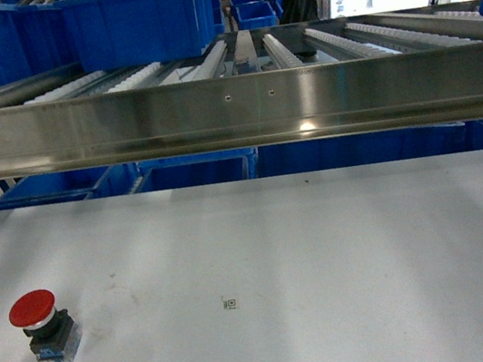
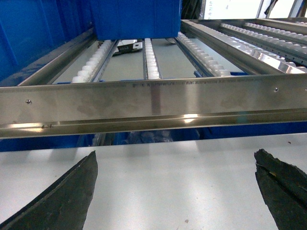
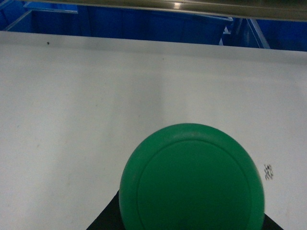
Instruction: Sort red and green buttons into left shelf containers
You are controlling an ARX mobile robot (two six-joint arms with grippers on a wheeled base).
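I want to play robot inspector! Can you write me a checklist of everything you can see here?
Surface: pale grey table, a tiny black printed mark near its middle.
Job's things: red mushroom-cap push button upright on the table's left side; round green button cap right in front of the right wrist camera; large blue plastic bin on the shelf, upper left.
Clutter: nothing seen.
Grippers: left gripper jaws wide apart, empty, above the table; right gripper seems to hold the green cap, its jaws hidden.
Cables: nothing seen.
Surroundings: steel roller shelf across the back, more blue bins beneath it.
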